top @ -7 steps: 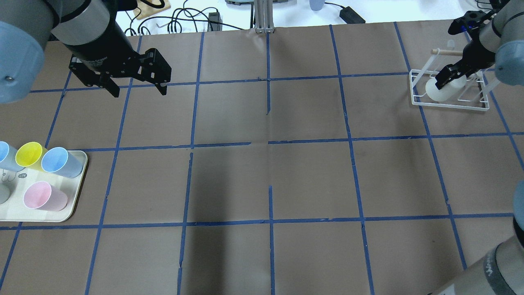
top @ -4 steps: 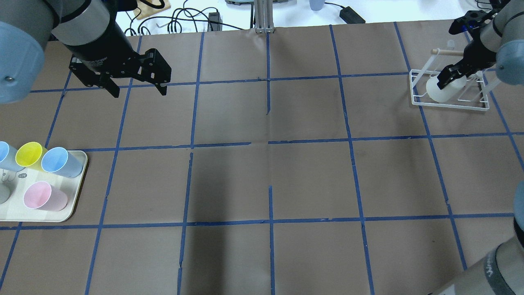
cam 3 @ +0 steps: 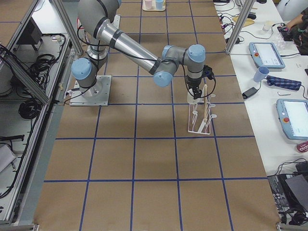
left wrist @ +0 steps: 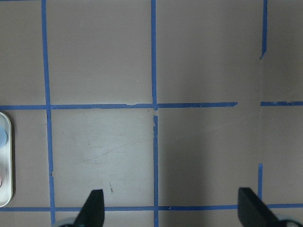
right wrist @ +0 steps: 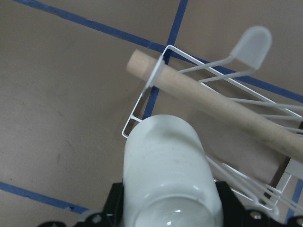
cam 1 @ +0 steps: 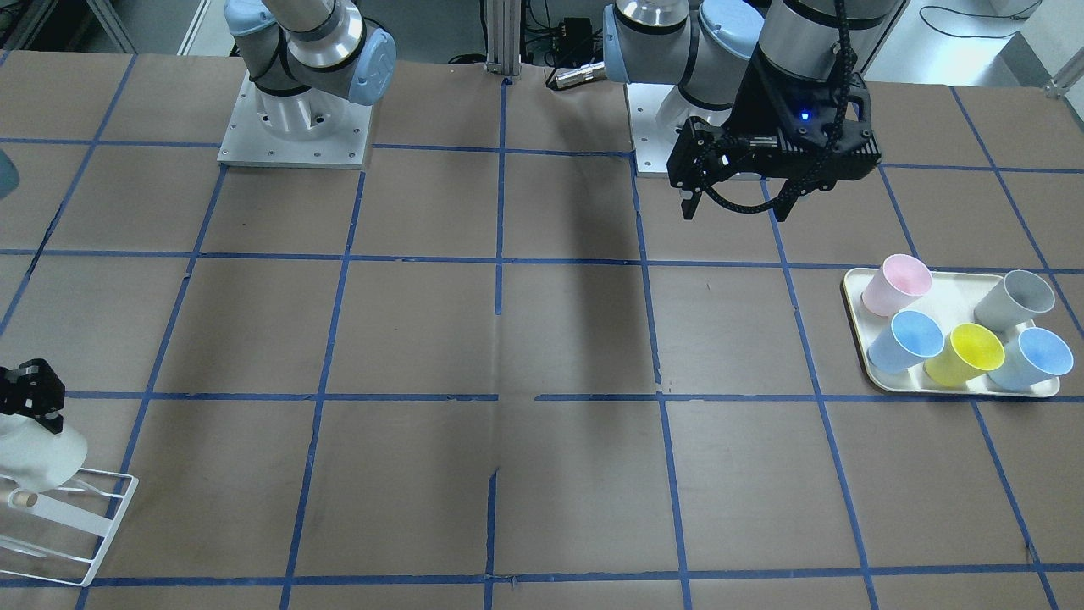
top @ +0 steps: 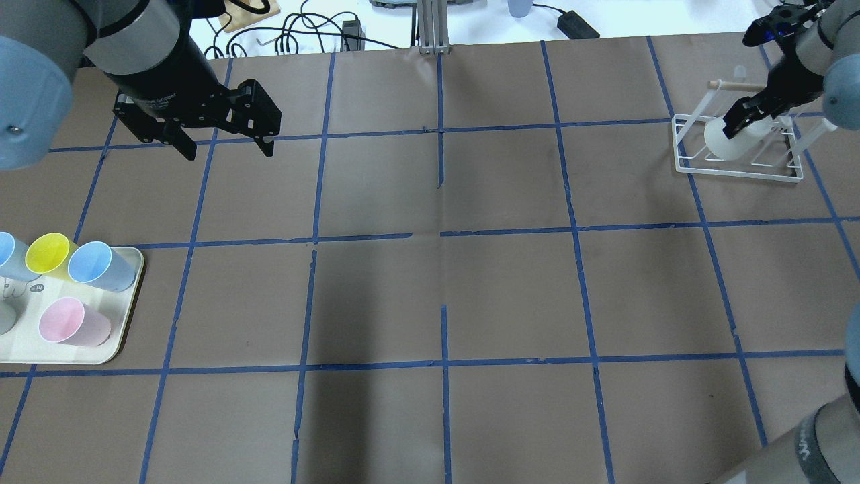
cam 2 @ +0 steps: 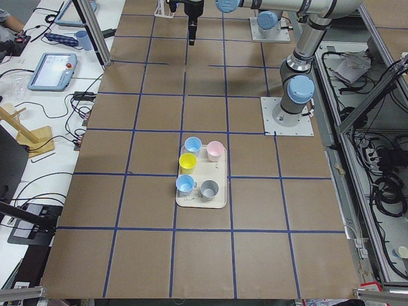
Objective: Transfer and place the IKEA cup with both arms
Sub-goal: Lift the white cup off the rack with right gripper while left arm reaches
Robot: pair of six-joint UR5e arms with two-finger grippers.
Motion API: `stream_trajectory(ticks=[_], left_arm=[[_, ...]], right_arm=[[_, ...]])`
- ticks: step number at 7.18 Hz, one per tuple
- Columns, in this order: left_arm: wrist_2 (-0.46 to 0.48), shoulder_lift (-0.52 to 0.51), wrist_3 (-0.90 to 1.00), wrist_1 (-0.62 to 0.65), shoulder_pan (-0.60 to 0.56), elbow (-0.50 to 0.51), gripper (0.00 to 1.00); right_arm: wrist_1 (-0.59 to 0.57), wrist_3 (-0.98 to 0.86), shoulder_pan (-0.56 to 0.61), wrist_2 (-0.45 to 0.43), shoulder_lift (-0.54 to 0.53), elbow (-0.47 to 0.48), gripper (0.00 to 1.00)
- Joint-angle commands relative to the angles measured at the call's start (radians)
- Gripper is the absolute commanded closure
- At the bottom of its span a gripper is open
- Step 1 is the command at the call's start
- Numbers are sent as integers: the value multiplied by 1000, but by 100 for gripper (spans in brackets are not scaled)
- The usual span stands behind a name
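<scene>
Cup: the white cup sat at the upper right of the overhead view, over the left end of the rack. It was tilted, with its closed base pointing toward the right wrist camera. Whether it touched the wires could not be told.
Right gripper: the right gripper was pinching the cup. In the right wrist view its black fingers pressed the cup's sides at the bottom edge of the frame.
Rack: a white wire frame on the table with a wooden rod across its top. In the right wrist view the rod ran just beyond the cup.
Left gripper: the left gripper hung at the upper left of the overhead view with its fingers spread wide and nothing between them. In the left wrist view only taped table showed between the fingertips.
Tray: the cream tray lay at the lower left edge of the overhead view, well apart from both grippers. It held a pink cup, a yellow cup, a grey cup and two blue cups, all upright.
</scene>
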Motion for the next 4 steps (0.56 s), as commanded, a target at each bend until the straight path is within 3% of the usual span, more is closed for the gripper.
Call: stream_trajectory(ticks=[1, 4], left_arm=[[-131, 7, 9, -12, 56, -2, 0], [-360, 13, 82, -64, 176, -31, 0]], right_arm=[[106, 0, 0, -16, -43, -42, 83], [201, -3, 0, -37, -144, -45, 83]])
